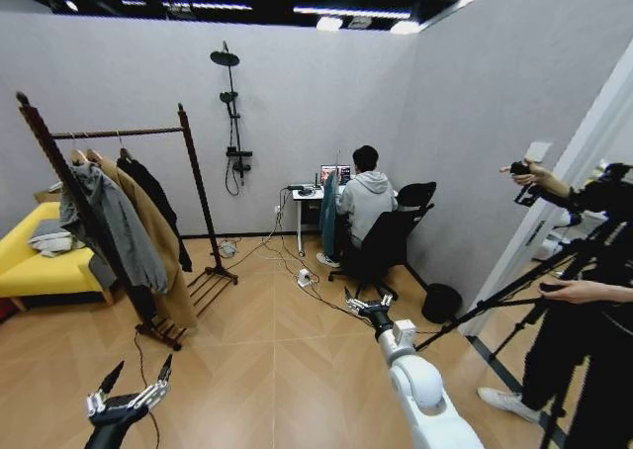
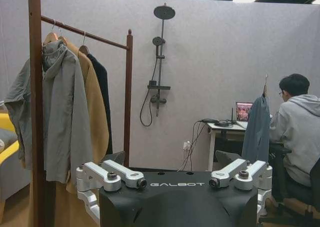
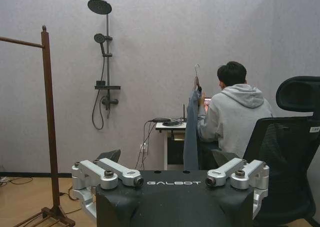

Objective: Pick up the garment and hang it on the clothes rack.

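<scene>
Your left claw (image 1: 136,372) hangs low at your left with its fingers spread wide and nothing in them; your right claw (image 1: 366,307) reaches forward over the floor, also wide and empty. The garment (image 1: 158,197) is well apart from both. It hangs on a hanger held up by the seated man, beside the desk. Expect it to be light, soft and limp, so the cloth will slump and slide in a pinch. The hanger's neck or the shoulder seam looks the surer hold. The bare floor towards the rack leaves you open room. Mind the knobbed posts, the seated man beside it, and the cables (image 1: 297,271) trailing across the boards.
</scene>
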You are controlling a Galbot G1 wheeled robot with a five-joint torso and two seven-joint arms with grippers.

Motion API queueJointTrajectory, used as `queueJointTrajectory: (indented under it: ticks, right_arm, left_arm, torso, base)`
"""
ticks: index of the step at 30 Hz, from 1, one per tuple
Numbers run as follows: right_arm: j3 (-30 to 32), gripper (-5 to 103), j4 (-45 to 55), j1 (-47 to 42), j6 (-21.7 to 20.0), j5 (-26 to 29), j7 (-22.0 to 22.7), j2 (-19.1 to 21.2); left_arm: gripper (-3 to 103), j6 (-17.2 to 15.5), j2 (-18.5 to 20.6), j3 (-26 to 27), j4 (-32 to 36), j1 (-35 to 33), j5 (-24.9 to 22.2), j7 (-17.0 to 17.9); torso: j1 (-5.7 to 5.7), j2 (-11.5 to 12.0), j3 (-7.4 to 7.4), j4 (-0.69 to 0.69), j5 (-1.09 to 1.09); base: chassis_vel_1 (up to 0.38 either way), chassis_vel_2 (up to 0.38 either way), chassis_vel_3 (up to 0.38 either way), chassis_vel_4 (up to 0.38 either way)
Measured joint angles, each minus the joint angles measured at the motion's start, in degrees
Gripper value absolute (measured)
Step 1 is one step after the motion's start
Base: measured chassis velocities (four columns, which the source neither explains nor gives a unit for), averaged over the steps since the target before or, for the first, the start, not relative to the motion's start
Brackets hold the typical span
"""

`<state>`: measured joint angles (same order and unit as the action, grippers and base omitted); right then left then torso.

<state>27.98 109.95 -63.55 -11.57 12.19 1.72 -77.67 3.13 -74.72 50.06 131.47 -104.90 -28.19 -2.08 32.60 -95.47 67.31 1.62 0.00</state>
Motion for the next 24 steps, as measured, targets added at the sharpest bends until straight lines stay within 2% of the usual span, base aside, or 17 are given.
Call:
queueJointTrajectory:
  ticks: [6, 12, 14, 16, 24]
  right_arm:
    - [0.4, 100, 4.4, -3.1, -0.2, -0.2, 0.1, -0.2]
    - [1.8, 100, 13.9, -12.9, -0.3, -0.3, 0.5, -0.4]
    - [3.5, 100, 18.0, -18.3, 0.8, -0.3, 0.7, -0.3]
    - [4.4, 100, 19.1, -20.0, 1.4, -0.3, 0.8, 0.2]
    - [8.0, 100, 19.9, -20.2, 1.5, 0.6, 0.6, 0.9]
  left_arm:
    - [100, 0.0, 0.0, 0.0, 0.0, 0.0, 0.0, 0.0]
    - [100, 0.0, 0.0, 0.0, 0.0, 0.0, 0.0, 0.0]
    - [100, 0.0, 0.0, 0.0, 0.0, 0.0, 0.0, 0.0]
    - [100, 0.0, 0.0, 0.0, 0.0, 0.0, 0.0, 0.0]
    - [100, 0.0, 0.0, 0.0, 0.0, 0.0, 0.0, 0.0]
  torso:
    - [0.00, 0.0, 0.00, -0.01, 0.00]
    - [-0.02, 0.0, -0.01, 0.00, 0.00]
    - [-0.02, 0.0, -0.01, 0.02, 0.00]
    - [-0.02, 0.0, -0.01, 0.01, 0.00]
    - [-0.02, 0.0, -0.01, 0.00, 0.00]
  base:
    - [0.000, 0.000, 0.000, 0.000]
    - [0.000, 0.000, 0.000, 0.000]
    - [0.000, 0.000, 0.000, 0.000]
    - [0.000, 0.000, 0.000, 0.000]
    - [0.000, 0.000, 0.000, 0.000]
